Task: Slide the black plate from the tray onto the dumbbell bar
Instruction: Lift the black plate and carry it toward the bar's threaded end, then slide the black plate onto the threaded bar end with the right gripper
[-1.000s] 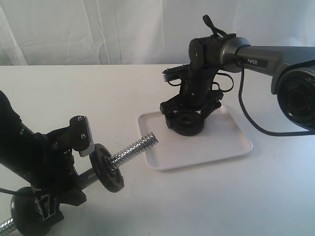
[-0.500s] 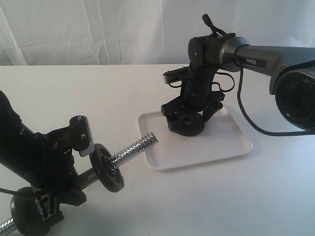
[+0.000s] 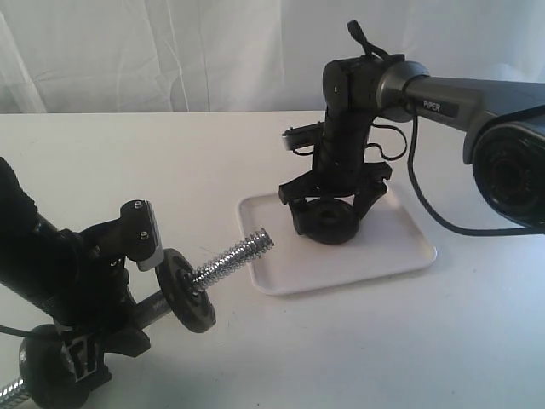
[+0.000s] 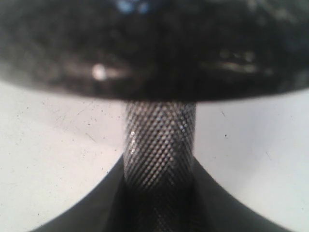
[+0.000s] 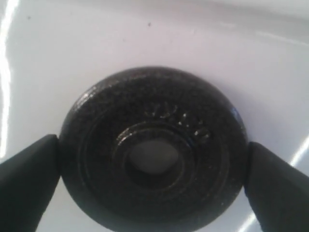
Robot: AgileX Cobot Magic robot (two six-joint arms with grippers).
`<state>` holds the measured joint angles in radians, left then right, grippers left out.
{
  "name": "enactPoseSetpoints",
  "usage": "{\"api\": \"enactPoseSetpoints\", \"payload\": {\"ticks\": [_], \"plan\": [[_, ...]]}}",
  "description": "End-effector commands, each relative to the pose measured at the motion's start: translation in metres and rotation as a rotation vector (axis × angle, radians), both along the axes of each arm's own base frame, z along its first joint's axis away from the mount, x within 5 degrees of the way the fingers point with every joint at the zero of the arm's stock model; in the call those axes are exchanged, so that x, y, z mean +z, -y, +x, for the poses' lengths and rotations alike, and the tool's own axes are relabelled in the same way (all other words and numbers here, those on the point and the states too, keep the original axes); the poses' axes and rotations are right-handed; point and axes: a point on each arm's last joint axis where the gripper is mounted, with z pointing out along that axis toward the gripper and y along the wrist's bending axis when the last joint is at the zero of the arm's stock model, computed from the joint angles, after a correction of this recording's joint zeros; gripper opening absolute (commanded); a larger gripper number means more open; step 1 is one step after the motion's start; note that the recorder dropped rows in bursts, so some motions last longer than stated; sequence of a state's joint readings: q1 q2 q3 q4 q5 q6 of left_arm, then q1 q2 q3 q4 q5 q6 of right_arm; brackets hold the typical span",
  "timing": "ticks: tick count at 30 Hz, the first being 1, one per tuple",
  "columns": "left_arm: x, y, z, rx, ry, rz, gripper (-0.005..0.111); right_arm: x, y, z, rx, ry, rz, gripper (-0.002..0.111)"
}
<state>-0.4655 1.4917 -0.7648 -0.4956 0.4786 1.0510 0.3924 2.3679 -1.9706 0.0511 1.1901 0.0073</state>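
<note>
The black plate (image 3: 329, 225) lies flat on the white tray (image 3: 379, 252). My right gripper (image 3: 329, 218) reaches down over it. In the right wrist view the plate (image 5: 153, 154) fills the gap between the jaws, and the fingers (image 5: 30, 180) press its rim from both sides. My left gripper (image 3: 136, 308) is shut on the dumbbell bar (image 3: 232, 256), whose threaded end points toward the tray. One black disc (image 3: 186, 290) sits on the bar. In the left wrist view the knurled bar (image 4: 159, 145) runs between the jaws up to that disc (image 4: 154, 48).
Another black disc (image 3: 47, 368) sits at the bar's near end by the bottom left corner. A black cable (image 3: 426, 200) hangs from the right arm beside the tray. White table surface (image 3: 383, 341) lies all around, with a pale curtain behind.
My right gripper has shifted a little with the plate and its jaws have drawn in against the rim. The left arm and the bar have not moved.
</note>
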Motion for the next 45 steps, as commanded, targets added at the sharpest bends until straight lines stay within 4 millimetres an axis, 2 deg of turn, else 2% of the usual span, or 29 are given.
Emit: {"api": "enactPoseSetpoints", "payload": {"ticks": [1, 8, 11, 15, 19, 23, 25, 30, 33, 37, 45], "plan": [[0.022, 0.007, -0.001, 0.047, 0.021, -0.103, 0.0, 0.054, 0.001, -0.009, 0.005, 0.068, 0.052, 0.0], [0.022, 0.007, -0.001, 0.043, 0.022, -0.102, 0.0, 0.131, 0.008, -0.028, 0.006, 0.218, 0.117, 0.0], [0.022, 0.007, -0.001, 0.039, 0.024, -0.102, 0.0, 0.16, 0.014, -0.044, 0.005, 0.261, 0.148, 0.0], [0.022, 0.007, 0.0, 0.041, 0.027, -0.102, 0.0, 0.185, 0.022, -0.078, 0.029, 0.252, 0.229, 0.0], [0.022, 0.007, 0.0, 0.045, 0.035, -0.102, 0.0, 0.196, 0.032, -0.116, 0.072, 0.212, 0.319, 0.0], [0.022, 0.007, 0.0, 0.003, 0.057, -0.098, 0.0, 0.195, 0.043, -0.153, 0.106, 0.145, 0.451, 0.0], [0.022, 0.007, 0.0, -0.019, 0.067, -0.097, 0.0, 0.19, 0.048, -0.166, 0.121, 0.116, 0.511, 0.0], [0.022, 0.008, -0.001, -0.028, 0.061, -0.104, 0.0, 0.158, 0.068, -0.193, 0.144, 0.035, 0.611, 0.0], [0.023, 0.01, -0.002, -0.047, 0.06, -0.13, 0.0, 0.14, 0.075, -0.196, 0.144, 0.011, 0.743, 0.0], [0.024, 0.012, -0.004, -0.103, 0.066, -0.144, 0.0, 0.123, 0.071, -0.195, 0.178, 0.027, 0.914, 0.0], [0.024, 0.012, -0.004, -0.103, 0.066, -0.144, 0.0, 0.094, 0.063, -0.179, 0.146, -0.01, 1.024, 0.0]]}}
